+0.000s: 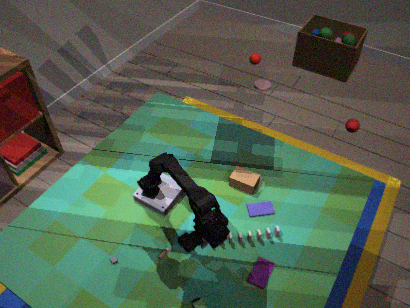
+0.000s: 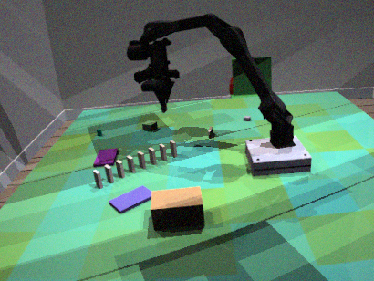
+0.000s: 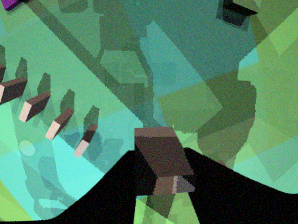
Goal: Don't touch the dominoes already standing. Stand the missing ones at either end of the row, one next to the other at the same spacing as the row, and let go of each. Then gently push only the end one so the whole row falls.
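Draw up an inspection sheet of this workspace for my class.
Surface: patchwork green play mat, shadowed in places.
Job's things: eight dominoes standing in a row; a held domino; a loose domino on the mat.
Clutter: purple slab, violet slab and tan block near the row.
Gripper: closed on the held domino, raised above the mat.
Cables: nothing seen.
Surroundings: bookshelf, open toy box, red balls on the floor.
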`<action>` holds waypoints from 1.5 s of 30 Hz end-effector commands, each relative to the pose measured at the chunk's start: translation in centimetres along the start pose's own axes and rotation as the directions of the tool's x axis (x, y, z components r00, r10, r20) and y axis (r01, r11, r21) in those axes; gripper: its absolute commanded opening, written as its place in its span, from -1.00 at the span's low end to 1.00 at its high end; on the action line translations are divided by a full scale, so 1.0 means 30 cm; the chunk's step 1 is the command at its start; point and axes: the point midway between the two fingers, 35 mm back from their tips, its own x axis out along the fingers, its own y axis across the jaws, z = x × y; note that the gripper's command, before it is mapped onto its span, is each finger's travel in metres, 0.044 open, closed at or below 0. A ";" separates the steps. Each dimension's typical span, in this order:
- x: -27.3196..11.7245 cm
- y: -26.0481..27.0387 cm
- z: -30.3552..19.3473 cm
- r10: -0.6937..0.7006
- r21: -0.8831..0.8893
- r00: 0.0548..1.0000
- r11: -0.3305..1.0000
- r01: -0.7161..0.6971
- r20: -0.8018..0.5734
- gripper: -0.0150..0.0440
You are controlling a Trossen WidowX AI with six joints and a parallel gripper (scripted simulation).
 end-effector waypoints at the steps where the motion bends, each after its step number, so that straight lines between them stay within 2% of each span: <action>1: -0.023 0.122 -0.178 -0.003 -0.614 1.000 0.790 0.007 0.007 -0.13; 5: -0.016 0.159 -0.254 -0.002 -0.792 1.000 0.611 0.006 0.006 -0.13; 22: -0.005 0.160 -0.253 -0.002 -0.794 1.000 0.608 0.006 0.006 -0.13; 45: 0.362 0.160 -0.242 -0.003 -0.794 1.000 0.608 0.006 0.006 -0.13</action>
